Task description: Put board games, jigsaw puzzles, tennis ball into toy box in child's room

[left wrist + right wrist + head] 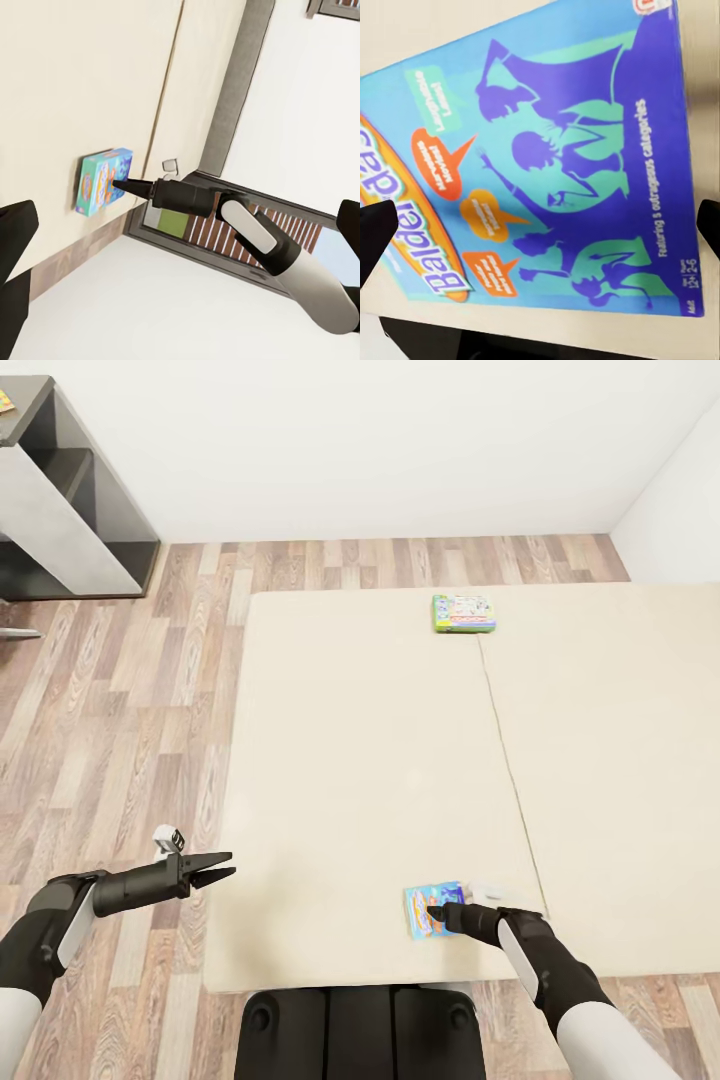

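My right gripper (434, 909), jaws apart, hovers over the blue board game (547, 157) on the bed (370, 760), cover reading "Balder" and "Featuring 5 outrageous categories"; left gripper (222, 868) jaws apart over the floor (120, 720)

Bright, even, soft light throughout; shadows faint, renders sharp, without glare or blur.

Left end effector (226, 867) open, extended forward; right end effector (433, 911) open, reaching inward.
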Available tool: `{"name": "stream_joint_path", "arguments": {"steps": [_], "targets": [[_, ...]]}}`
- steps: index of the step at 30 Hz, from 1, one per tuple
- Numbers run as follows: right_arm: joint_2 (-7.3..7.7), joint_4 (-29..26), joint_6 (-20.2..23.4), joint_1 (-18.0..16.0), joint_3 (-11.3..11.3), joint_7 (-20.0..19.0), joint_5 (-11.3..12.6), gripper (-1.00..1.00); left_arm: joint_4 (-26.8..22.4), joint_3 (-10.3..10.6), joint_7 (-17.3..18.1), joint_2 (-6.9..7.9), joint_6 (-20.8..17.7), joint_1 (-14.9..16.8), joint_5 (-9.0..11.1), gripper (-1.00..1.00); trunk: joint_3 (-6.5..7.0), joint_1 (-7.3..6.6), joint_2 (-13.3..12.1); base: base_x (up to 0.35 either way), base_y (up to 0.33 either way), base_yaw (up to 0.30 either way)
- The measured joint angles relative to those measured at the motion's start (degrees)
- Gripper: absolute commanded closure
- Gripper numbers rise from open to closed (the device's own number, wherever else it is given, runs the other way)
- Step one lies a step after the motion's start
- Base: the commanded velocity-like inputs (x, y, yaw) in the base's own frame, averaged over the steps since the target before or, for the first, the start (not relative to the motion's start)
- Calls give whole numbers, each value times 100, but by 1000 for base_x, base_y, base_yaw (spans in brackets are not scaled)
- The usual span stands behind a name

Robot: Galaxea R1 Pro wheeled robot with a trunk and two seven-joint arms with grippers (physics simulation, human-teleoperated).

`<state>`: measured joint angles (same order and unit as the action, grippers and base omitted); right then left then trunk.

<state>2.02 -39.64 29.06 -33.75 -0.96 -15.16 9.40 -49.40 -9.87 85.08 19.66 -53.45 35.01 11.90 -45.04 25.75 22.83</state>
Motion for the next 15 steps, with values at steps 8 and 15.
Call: {"name": "stream_joint_path", "arguments": {"steps": [8, 15], "targets": [[0, -1, 1, 0, 0, -1, 3, -100, 1, -7, 0, 1, 0, -3, 2, -100, 0, 0, 0, 0, 27, 0], [0, -1, 1, 0, 0, 1, 1, -100, 1, -6, 0, -1, 0, 0, 1, -100, 0, 0, 0, 0, 69, 0]]}}
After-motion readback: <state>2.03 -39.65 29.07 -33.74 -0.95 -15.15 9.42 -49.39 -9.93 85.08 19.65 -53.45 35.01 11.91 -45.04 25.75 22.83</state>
